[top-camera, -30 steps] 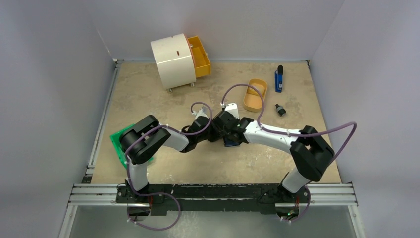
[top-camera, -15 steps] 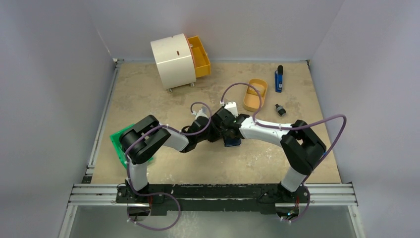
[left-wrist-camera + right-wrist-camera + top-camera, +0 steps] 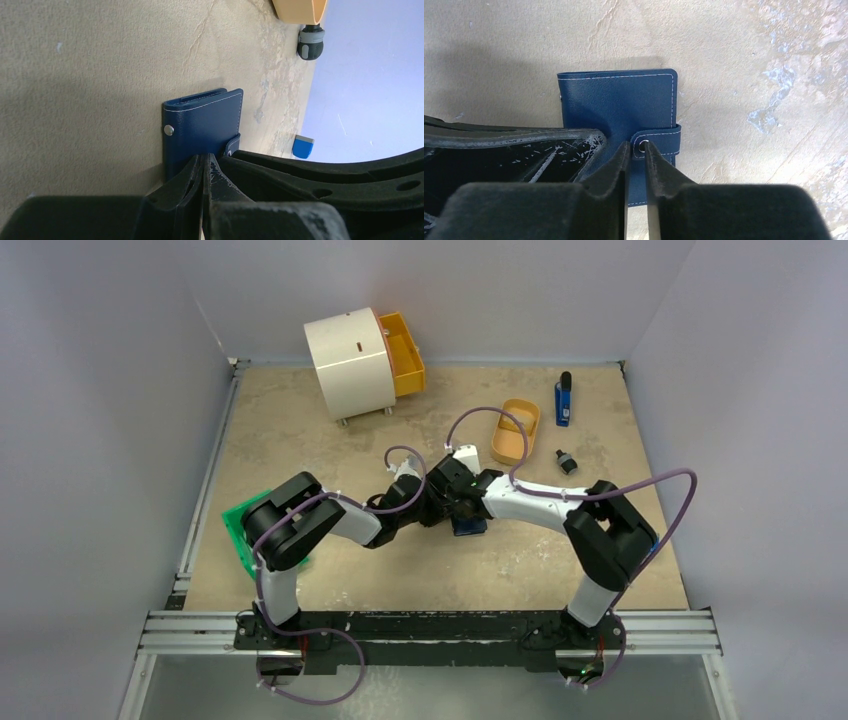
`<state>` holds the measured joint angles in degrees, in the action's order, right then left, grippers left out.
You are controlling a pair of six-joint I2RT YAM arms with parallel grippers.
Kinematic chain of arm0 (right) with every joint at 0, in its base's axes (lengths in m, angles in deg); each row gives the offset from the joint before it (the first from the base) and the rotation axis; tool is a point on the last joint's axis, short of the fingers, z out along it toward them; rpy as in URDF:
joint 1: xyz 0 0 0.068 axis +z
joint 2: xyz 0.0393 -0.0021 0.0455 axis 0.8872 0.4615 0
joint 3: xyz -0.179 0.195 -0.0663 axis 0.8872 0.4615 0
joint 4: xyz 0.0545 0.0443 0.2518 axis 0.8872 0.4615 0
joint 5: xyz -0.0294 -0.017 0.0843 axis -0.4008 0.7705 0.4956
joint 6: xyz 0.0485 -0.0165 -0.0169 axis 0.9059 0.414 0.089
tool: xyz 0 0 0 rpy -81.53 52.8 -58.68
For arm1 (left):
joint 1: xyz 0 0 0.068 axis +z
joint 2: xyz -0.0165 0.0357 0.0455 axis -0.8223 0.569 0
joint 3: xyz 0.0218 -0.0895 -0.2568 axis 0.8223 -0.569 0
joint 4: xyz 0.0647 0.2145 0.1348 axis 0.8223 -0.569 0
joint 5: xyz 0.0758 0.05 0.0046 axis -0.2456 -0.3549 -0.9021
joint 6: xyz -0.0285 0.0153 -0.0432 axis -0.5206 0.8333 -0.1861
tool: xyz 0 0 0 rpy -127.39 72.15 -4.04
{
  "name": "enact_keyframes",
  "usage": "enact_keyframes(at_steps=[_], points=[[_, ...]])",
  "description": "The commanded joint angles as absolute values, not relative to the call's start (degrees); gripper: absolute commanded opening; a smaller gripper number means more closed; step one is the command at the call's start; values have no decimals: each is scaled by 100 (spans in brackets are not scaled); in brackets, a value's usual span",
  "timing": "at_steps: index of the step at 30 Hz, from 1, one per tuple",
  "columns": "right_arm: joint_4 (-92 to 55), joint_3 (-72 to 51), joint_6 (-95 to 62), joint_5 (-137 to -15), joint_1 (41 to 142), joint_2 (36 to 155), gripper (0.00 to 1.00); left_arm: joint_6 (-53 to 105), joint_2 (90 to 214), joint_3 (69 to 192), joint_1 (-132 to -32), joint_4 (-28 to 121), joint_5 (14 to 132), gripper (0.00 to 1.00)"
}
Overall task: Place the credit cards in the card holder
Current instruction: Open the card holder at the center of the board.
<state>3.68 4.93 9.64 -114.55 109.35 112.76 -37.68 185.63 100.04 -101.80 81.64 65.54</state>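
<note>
Folding its elbow closer, the right arm (image 3: 540, 502) has carried the right gripper (image 3: 636, 150) in over the wallet (image 3: 619, 100). That wallet lies closed and flat on the desk (image 3: 300, 420), a little nearer the arm bases than the orange tray (image 3: 515, 432). Its snap tab (image 3: 659, 142) sits between the right jaws, which stand narrowly apart; whether they pinch it I cannot tell. On the side away from the tray, the left gripper (image 3: 204, 165) is clenched and empty, tips over the wallet's cover. The cover looks soft, light and smooth, so it would likely slide: pin one edge, lift by the tab.
</note>
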Motion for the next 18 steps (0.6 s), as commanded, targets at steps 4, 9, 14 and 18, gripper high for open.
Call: enact_keyframes(at_steps=[4,9,14,18], points=[[634,486,912,-11812,10902,11213,6,-3358,18893,9810,-10158,7016,6062,0],[667,545,942,-11831,10895,11160,0,-3341,18895,9826,-10157,6944,6032,0],[733,607,1012,-11891,10847,11112,0,-3343,18907,9830,-10158,6920,6001,0],[760,699,1101,-11965,10777,10996,0,-3338,18904,9805,-10158,6870,5942,0]])
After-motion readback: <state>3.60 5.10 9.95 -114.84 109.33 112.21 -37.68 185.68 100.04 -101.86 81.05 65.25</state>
